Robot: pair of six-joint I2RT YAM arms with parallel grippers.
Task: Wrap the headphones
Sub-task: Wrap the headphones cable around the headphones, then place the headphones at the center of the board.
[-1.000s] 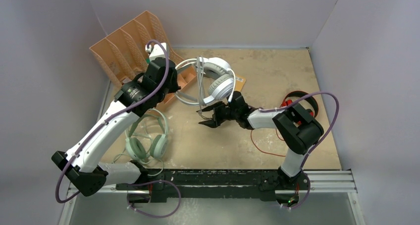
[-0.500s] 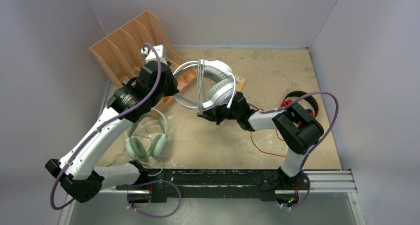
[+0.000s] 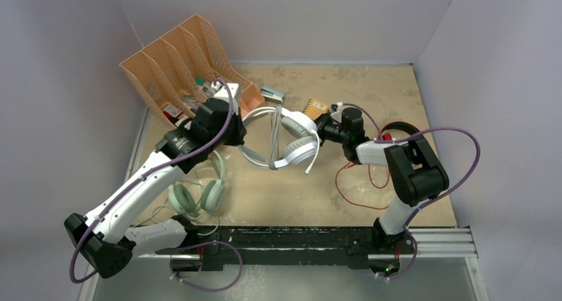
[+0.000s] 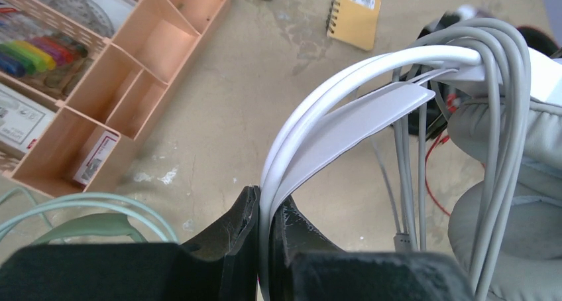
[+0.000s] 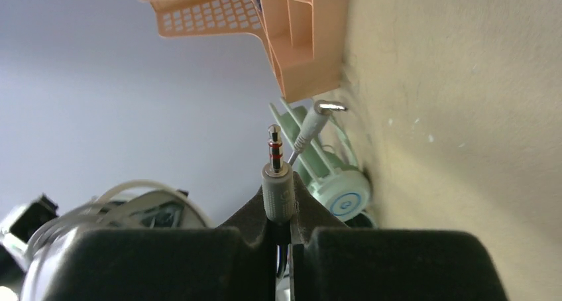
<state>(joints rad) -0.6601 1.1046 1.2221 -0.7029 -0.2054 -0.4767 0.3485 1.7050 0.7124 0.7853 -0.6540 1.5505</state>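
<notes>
White headphones (image 3: 296, 139) in left gripper (image 4: 265, 211)

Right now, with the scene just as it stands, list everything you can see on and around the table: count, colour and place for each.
white headphones: one, white, grey cord looped over the band, table centre
mint-green headphones: one, pale green, lying flat, near left
red and black headphones: one, right side, partly hidden
jack plugs: two, grey, one pinched upright, one loose behind it
organiser: one, peach, far left corner
notebook: one, yellow, spiral-bound, beyond the white headphones
table: one, tan
left gripper: black, shut on the white headband
right gripper: black, shut on one jack plug
</notes>
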